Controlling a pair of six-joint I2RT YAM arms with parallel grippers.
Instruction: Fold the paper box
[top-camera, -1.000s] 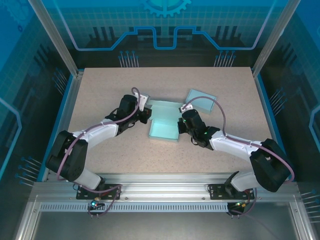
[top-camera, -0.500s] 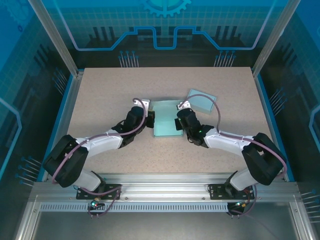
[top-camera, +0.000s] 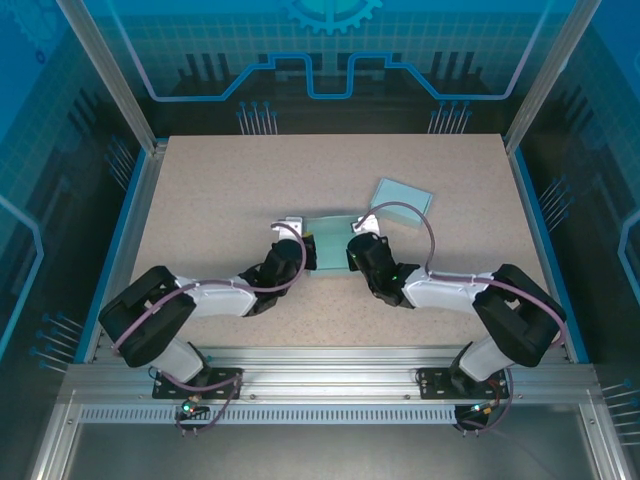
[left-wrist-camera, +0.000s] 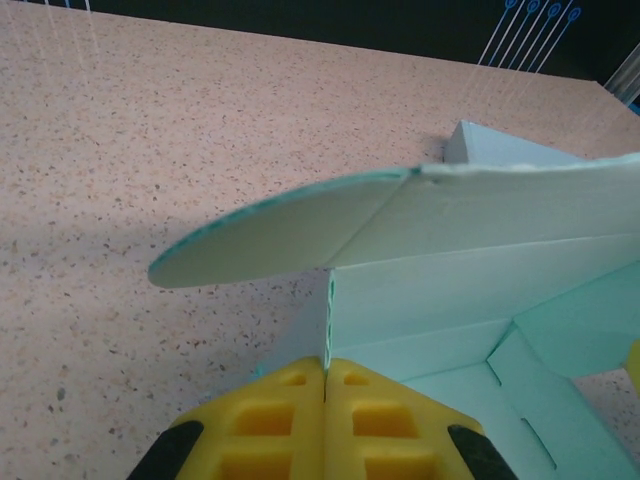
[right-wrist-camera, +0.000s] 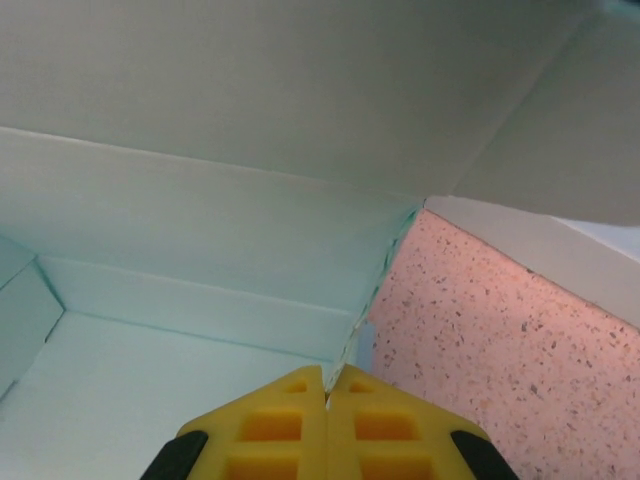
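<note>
Left fingers (left-wrist-camera: 280, 425) are pressed together. The edge of a thin upright wall of the paper box (left-wrist-camera: 470, 290) runs straight into their seam, so they look clamped on it. The right fingers (right-wrist-camera: 375, 425) pinch the opposite wall the same way. The box sits between the two pairs. It looks like light, floppy card, likely to crease along its scored lines and crush elsewhere, so it is best held at wall edges near corners. Beyond the right fingers, well apart, a closed light-blue box (top-camera: 405, 198) lies on the bench (top-camera: 200, 180).
</note>
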